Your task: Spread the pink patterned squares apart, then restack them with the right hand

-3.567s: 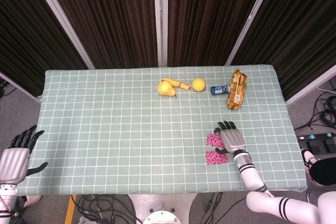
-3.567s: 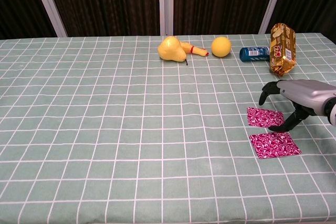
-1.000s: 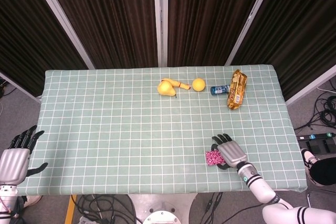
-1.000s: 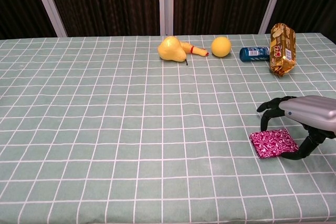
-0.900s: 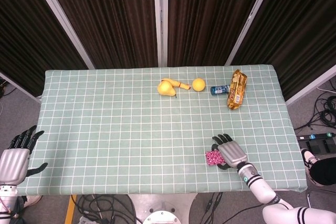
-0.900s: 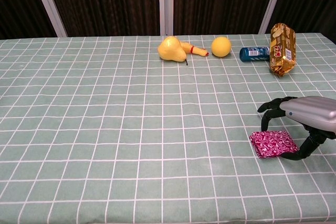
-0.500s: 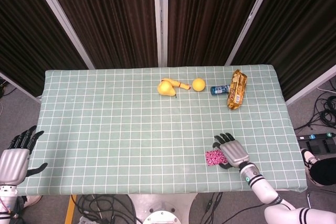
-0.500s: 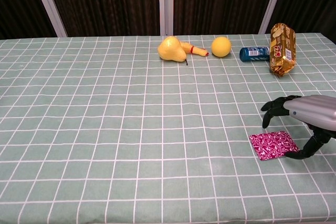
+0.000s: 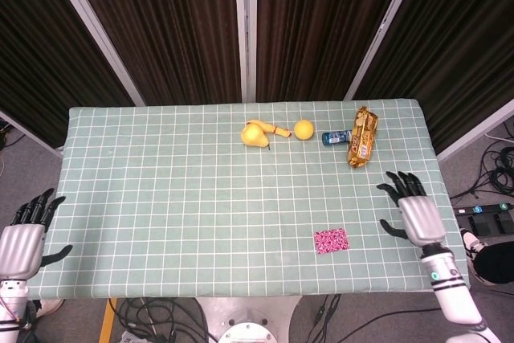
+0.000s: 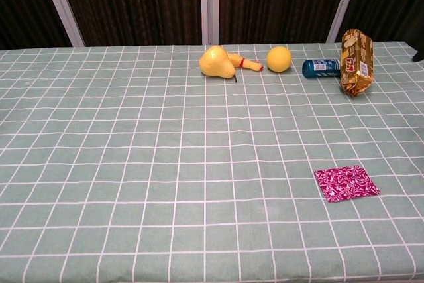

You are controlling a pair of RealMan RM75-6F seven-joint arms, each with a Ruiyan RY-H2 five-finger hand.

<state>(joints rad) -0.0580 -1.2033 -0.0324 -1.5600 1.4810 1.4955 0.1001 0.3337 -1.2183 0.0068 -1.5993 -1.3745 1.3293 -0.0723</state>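
The pink patterned squares [image 9: 331,240] lie as one flat pile near the table's front right; the chest view shows the same pile of pink patterned squares [image 10: 346,183] with a single square visible on top. My right hand [image 9: 415,213] hovers to the right of the pile, over the table's right edge, with its fingers spread and nothing in it. It is apart from the squares. My left hand [image 9: 22,240] hangs off the table's left front corner, fingers spread and empty. Only a dark sliver at the chest view's right edge could be the right hand.
At the back of the green checked cloth [image 9: 177,198] lie a yellow pear [image 9: 254,134], an orange ball [image 9: 303,129], a blue can [image 9: 336,137] on its side and a golden snack bag [image 9: 362,136]. Dark curtains stand behind the table.
My right hand has let go of the pink pile and drawn away to the right and up, out of the chest view. The two squares that lay apart earlier now sit as one pile.
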